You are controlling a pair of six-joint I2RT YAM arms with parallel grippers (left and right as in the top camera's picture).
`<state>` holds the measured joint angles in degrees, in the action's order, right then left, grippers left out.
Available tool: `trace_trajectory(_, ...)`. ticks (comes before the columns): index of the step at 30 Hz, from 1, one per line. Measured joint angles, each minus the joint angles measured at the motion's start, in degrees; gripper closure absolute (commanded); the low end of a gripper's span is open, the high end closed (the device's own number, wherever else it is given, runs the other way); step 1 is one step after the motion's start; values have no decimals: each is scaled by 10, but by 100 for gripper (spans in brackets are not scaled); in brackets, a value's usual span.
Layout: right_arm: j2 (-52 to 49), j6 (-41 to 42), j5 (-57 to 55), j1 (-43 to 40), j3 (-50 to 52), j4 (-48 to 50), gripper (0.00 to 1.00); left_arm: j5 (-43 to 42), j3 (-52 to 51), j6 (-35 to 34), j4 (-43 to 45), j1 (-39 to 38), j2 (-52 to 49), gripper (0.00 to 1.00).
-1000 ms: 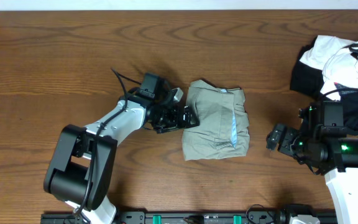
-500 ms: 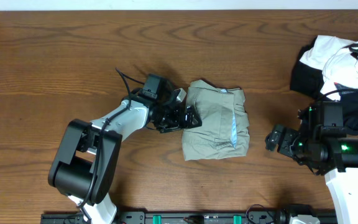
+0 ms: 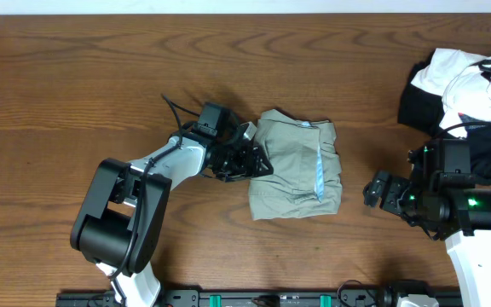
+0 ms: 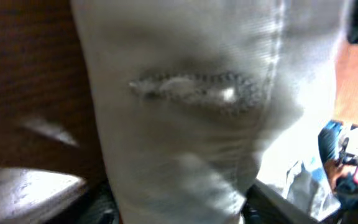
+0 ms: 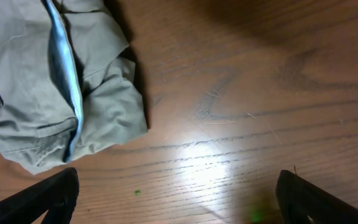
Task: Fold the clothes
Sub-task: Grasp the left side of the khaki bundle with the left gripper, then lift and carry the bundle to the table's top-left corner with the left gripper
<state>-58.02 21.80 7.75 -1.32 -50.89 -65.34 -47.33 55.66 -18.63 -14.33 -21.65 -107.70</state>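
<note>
The khaki garment [image 3: 297,166] lies folded into a wrinkled bundle at the table's middle, a pale blue inner strip showing along its right side. My left gripper [image 3: 257,162] is at its left edge. In the left wrist view the khaki cloth [image 4: 191,124] fills the frame and bunches between my two fingers, and the gripper is closing on it. My right gripper [image 3: 380,192] is open and empty over bare wood right of the garment, whose right edge shows in the right wrist view [image 5: 55,93].
A heap of black and white garments [image 3: 471,94] lies at the far right edge, just behind my right arm. The wooden table [image 3: 101,85] stretches left and back of the garment.
My left gripper has moved right into the garment's left edge and is closing on the cloth there. The right arm has not moved.
</note>
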Motion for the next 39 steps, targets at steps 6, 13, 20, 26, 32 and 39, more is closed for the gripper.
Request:
trace_trajectory(6,0,0,1,0,0,0,1,2,0,1,24,0,0,94)
trace_trajectory(13,0,0,2,0,0,0,1,3,0,-12,57,0,0,94)
trace_trajectory(20,0,0,2,0,0,0,1,9,0,-51,99,0,-5,94)
trace_trajectory(26,0,0,2,0,0,-2,1,50,-1,-119,174,0,-6,94)
trace_trajectory(32,0,0,2,0,0,-3,1,139,-1,-192,220,6,-6,94)
trace_trajectory(39,0,0,2,0,0,-4,1,207,-1,-271,324,88,-33,94)
